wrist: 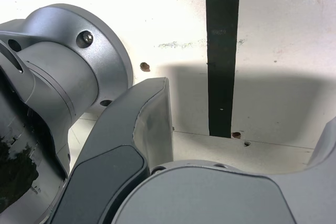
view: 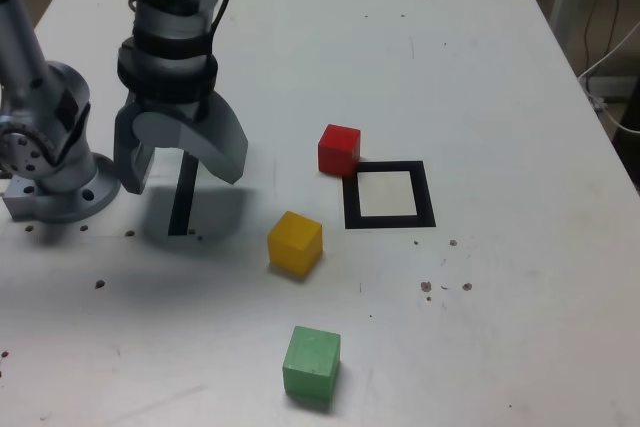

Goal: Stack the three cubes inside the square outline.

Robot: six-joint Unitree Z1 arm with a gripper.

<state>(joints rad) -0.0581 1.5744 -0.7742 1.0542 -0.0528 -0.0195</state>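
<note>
Exterior view. Pincer (view: 182, 169) hangs jaws-apart and empty above the straight black tape strip (view: 183, 197), at the exterior view's left, close to the arm's base (view: 55, 182). White tabletop (view: 500, 97), speckled with small dark marks. Square outline (view: 389, 195) of black tape, white centre bare, nothing stacked in it yet. Red cube (view: 339, 149) sits just off the outline's upper-left corner, touching or nearly touching the tape; cannot tell which. Yellow cube (view: 295, 243) lies between strip and outline, a little nearer the camera, turned slightly askew. Green cube (view: 311, 365) is nearest the camera, well apart from the outline.

Handling, as a judgement: all three look like small matte solid blocks, likely light and rigid, with flat faces that should neither crush nor slip much. Best hold is across two opposite vertical faces, mid-height or a touch above, jaws squared to the faces. The yellow one's skew would call for a wrist turn first. Edges look crisp, so stacking should tolerate little offset.

Wrist view. Only the black strip (wrist: 222, 51), tabletop (wrist: 283, 24) in the pincer's shadow, the arm's base (wrist: 68, 72) and the pincer's own grey jaws, spread with nothing between. No cube and no outline visible here.
</note>
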